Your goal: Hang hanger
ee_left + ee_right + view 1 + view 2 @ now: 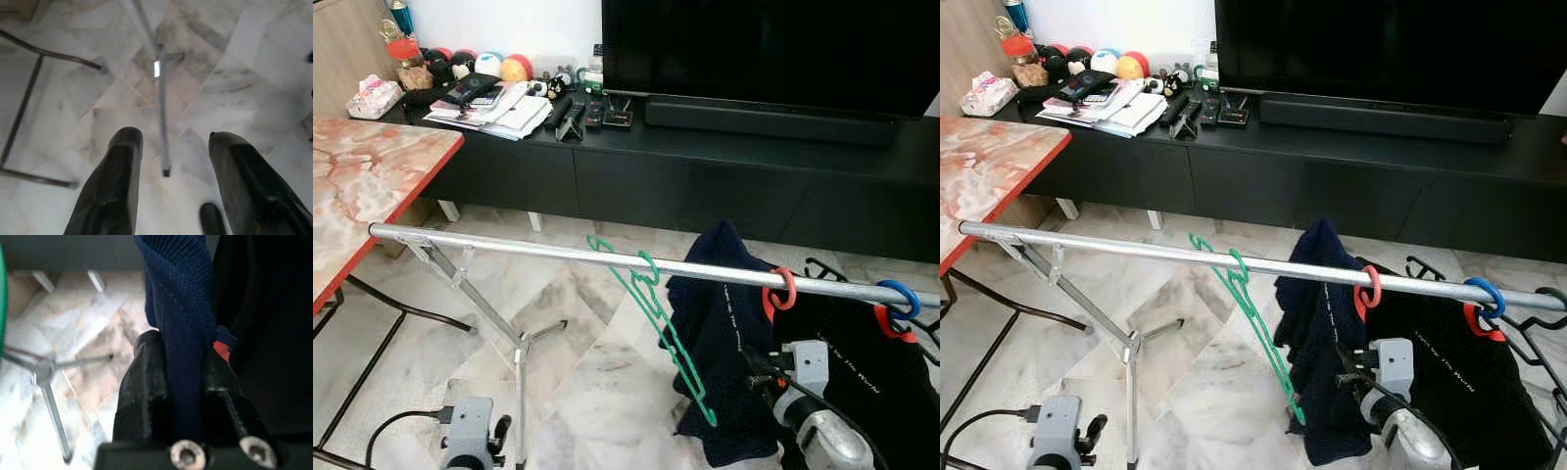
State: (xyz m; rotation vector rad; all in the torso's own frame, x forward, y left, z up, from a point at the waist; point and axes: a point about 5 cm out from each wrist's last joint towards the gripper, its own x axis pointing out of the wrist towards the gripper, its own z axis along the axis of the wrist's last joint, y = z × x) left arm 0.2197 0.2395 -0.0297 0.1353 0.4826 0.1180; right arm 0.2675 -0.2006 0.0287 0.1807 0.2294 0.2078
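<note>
While my right gripper [188,367] sits low beside the rack, its two black fingers are closed tight on a fold of the navy shirt [720,333], the cloth running straight down between them with a scrap of red trim at one fingertip; I judge I hold it there to steady or tug the garment on its hanger, not to lift it. That arm reaches up and forward from the lower right, wrist bent so the fingers point into the hanging fabric. My left gripper [168,191] hangs idle well above the floor, fingers spread wide with nothing between them, aimed at the pale marble tiles [244,73] and the foot of the rack's leg [164,132]. Above both, the silver rail [538,250] runs across in front of me. The green hanger [656,313] is hooked over it near the middle, bare and swinging at a slant, just beside the navy shirt. Further along to my right, a red hook [782,290] and a blue hook [898,299] carry the navy shirt and a black shirt [862,382]. To my left stands a marble-patterned table [362,186]. Beyond the rail, a long black TV cabinet [705,166] bears papers and remotes under a dark screen [773,49].
</note>
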